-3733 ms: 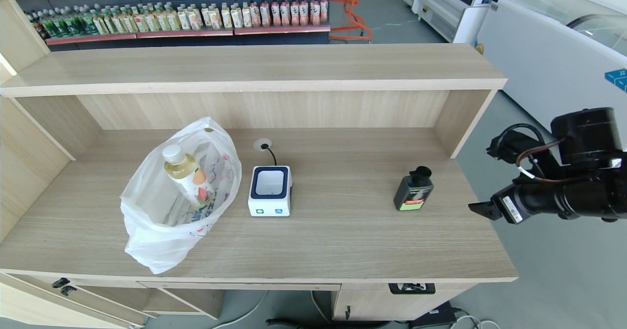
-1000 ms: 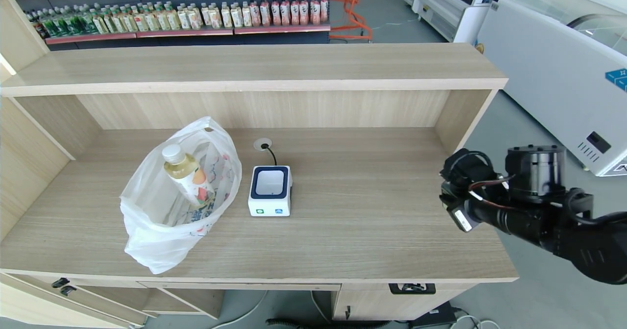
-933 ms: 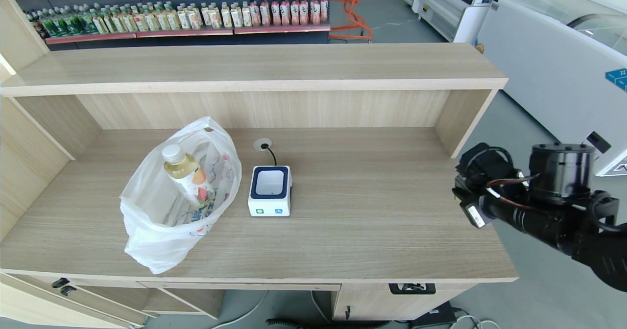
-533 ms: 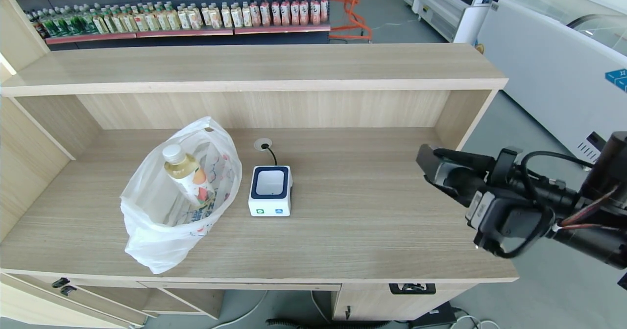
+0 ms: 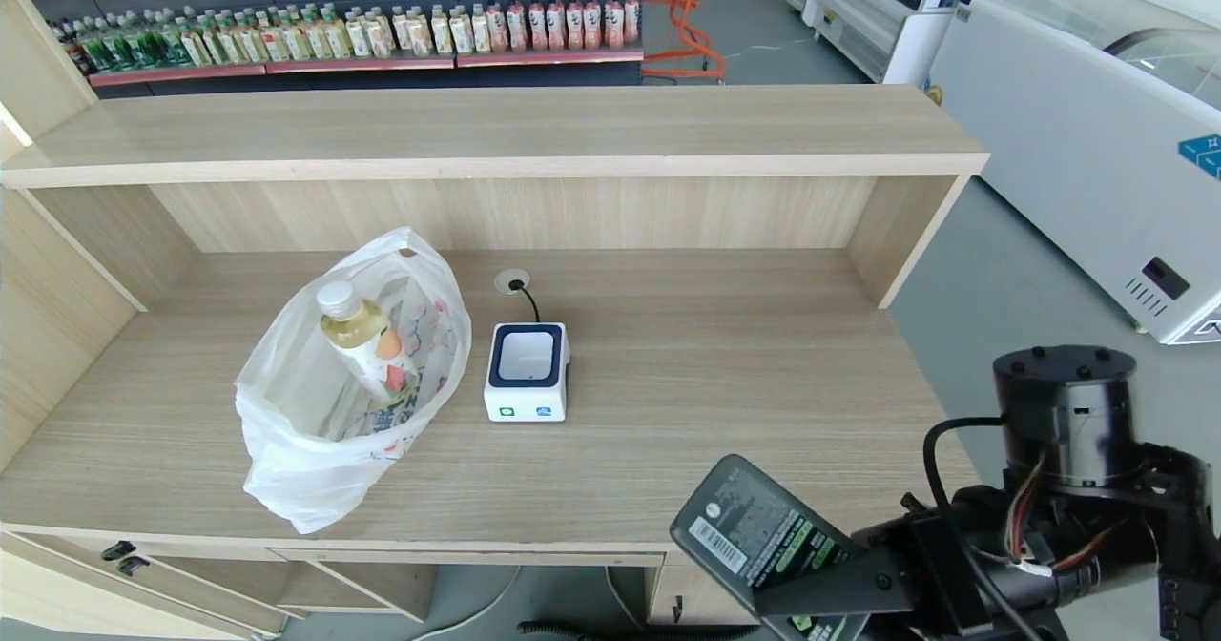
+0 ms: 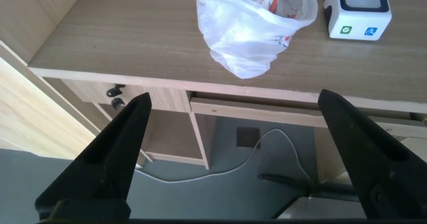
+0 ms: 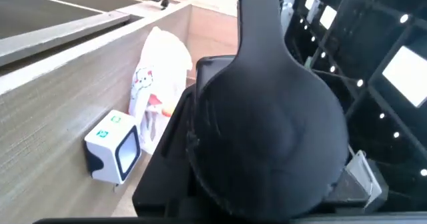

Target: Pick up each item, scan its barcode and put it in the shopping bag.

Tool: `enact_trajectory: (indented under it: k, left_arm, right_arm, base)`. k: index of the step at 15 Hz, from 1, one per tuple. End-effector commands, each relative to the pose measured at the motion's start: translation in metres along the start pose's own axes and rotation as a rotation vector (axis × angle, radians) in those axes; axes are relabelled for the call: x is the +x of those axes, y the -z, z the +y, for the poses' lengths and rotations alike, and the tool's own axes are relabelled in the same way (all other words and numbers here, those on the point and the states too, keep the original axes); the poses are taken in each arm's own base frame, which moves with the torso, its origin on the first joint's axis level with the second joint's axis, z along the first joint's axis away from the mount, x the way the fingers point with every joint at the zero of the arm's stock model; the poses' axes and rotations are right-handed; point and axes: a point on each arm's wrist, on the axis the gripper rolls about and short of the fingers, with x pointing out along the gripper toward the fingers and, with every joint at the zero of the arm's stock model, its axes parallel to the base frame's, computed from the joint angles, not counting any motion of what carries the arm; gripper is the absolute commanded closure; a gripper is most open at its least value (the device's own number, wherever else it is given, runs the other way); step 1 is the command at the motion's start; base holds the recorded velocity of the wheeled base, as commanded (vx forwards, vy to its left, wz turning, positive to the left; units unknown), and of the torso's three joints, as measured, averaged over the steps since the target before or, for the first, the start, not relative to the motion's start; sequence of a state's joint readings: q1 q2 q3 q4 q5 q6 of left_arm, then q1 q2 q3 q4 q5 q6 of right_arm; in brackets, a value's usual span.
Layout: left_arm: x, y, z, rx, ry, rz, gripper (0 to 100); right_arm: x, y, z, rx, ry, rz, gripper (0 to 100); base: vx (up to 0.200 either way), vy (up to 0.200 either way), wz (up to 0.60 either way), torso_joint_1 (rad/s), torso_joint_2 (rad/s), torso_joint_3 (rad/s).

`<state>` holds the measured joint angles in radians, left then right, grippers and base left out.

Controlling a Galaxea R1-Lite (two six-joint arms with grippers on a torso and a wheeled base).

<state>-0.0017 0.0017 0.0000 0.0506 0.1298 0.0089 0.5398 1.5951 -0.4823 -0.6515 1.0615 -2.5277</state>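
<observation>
One item in hand: dark bottle (image 5: 754, 527) clamped in right gripper (image 5: 813, 588), raised by counter (image 5: 715, 422) front edge, barcode up. Turn barcode square to scanner (image 5: 526, 371) window, hold steady, then shopping bag (image 5: 286, 460). Left gripper (image 6: 235, 99) fingers apart

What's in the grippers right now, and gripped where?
The dark bottle: right gripper clamps across its body, barcode end sticking out; left gripper open, empty.

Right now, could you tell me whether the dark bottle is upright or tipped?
Tipped: the dark bottle lies slanted in the right gripper, barcode label facing up, near the counter's front edge.
</observation>
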Motion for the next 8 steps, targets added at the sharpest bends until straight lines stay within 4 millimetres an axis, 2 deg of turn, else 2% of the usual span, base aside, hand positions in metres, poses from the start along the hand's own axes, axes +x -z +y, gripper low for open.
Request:
enact_trajectory:
  k: [1,8]
  left_arm:
    - [0.0000,0.0000,0.0000,0.000,-0.001,0.000,0]
    - [0.0000,0.0000,0.0000,0.000,-0.001,0.000,0]
  right_arm:
    - [0.0037,-0.0060,0.0059,-0.011,0.014,-0.056,100]
    - [0.0084,-0.0076,-0.0017,-0.072,0.049,-0.095,100]
  base:
    - [0.000,0.000,0.00,0.000,0.00,0.000]
    - [0.000,0.000,0.00,0.000,0.00,0.000]
